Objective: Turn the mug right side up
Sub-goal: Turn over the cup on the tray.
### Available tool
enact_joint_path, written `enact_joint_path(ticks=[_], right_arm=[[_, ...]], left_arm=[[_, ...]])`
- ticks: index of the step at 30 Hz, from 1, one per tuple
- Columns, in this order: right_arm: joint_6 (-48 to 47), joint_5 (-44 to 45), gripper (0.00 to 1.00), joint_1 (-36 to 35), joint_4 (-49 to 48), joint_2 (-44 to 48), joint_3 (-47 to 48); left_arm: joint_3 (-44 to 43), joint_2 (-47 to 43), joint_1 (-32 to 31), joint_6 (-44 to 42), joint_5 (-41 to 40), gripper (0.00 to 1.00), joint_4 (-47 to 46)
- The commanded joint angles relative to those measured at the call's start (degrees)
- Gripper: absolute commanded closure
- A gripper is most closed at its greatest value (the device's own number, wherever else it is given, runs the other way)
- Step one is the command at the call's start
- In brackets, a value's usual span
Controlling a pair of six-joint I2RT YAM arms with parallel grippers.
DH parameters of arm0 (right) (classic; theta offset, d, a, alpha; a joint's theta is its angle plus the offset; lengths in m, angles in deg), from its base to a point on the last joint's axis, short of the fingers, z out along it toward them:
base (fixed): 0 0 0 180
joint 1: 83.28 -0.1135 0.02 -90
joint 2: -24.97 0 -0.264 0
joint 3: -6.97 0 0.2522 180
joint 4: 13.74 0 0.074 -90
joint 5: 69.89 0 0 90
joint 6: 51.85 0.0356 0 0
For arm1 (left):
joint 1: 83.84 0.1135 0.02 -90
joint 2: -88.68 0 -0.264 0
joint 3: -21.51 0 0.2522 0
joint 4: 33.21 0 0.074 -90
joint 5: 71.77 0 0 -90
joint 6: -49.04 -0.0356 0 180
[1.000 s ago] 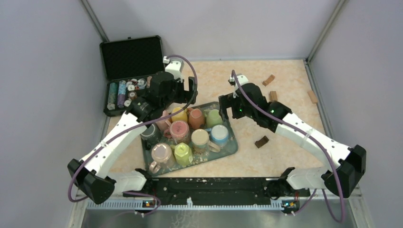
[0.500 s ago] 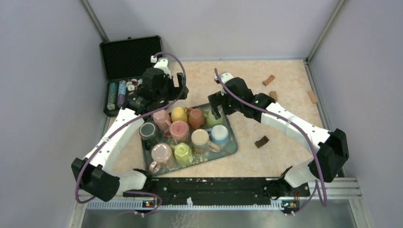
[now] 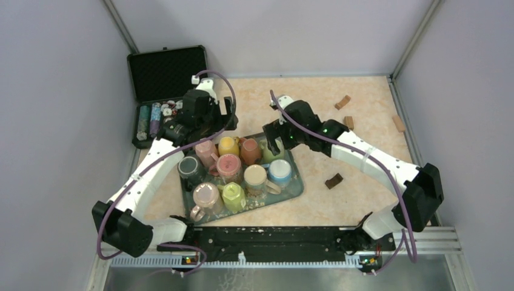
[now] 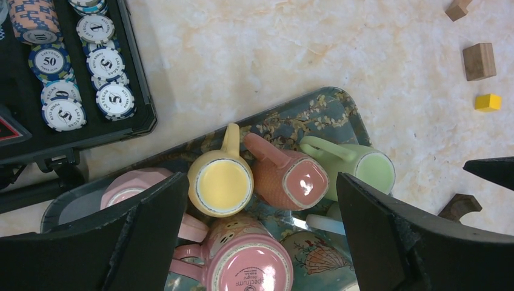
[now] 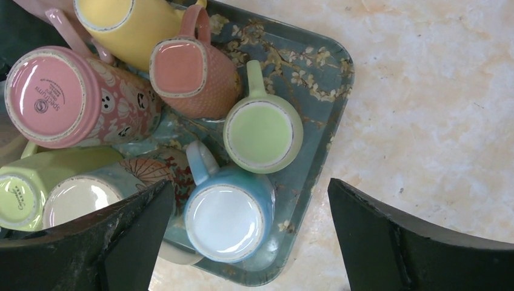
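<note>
Nothing flipped yet, I'd say. The pale green ceramic mug sits bottom-up at the far right corner of the blue floral tray. The right gripper hovers above it, spread wide and empty. Left gripper is the same, over the upturned yellow mug.

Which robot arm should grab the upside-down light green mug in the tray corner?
Probably the right arm. The open right gripper hovers over the light green mug; the open left gripper is centred over the yellow mug and salmon mug instead.
</note>
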Motion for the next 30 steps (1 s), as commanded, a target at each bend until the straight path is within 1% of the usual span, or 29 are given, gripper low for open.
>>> enact_joint_path(ticks=[1,10,15,22,30], right_arm=[[-0.3,0.5,0.01,-2.4,1.5,1.5,2.0],[0.4,0.0,0.02,-5.0,5.3,11.5,-7.0],[1.5,-0.3,0.04,-9.3,4.7,16.7,-11.4],[1.8,-0.1,0.20,-16.1,0.4,19.3,-16.6],[1.4,-2.1,0.39,-18.0,-6.3,16.9,-20.5]], left_arm=[[0.5,-0.5,0.6,0.0,-0.6,0.02,-0.7],[1.2,0.3,1.1,-0.7,0.7,0.01,-1.8],[0.8,0.6,1.2,-0.6,1.0,0.01,-1.9],[0.2,0.4,1.3,-0.6,1.4,0.02,-2.0],[0.3,-1.0,1.3,-0.5,1.2,0.02,-1.3]])
